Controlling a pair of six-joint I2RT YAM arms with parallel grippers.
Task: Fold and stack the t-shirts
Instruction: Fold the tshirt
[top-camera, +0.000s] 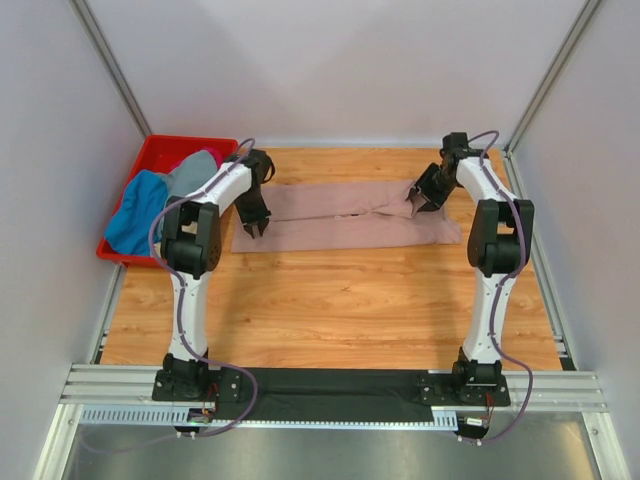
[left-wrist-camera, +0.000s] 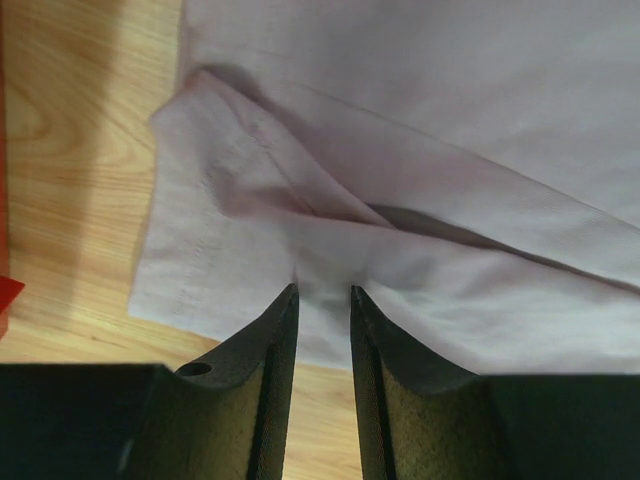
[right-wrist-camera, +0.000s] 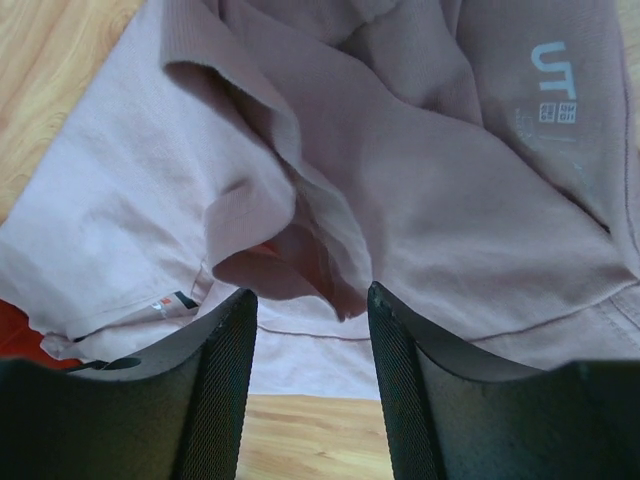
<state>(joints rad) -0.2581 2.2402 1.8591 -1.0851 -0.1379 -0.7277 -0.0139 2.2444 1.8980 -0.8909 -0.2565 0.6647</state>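
Left gripper (left-wrist-camera: 323, 292) narrowly parted, right gripper (right-wrist-camera: 312, 295) wider, both hang empty over the dusty-pink t-shirt (top-camera: 340, 215) banded across the frame's upper middle, where a loose fold between the right jaws could snag and undo it.

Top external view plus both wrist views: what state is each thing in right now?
pink t-shirt: folded into a long band, flat on the table, ends rumpled.
red crate: at the table's far-left corner, holding shirts.
blue t-shirt, grey t-shirt, magenta t-shirt: unfolded, heaped in the red crate.
left claw: open, over the band's left end.
right claw: open, over its right end.
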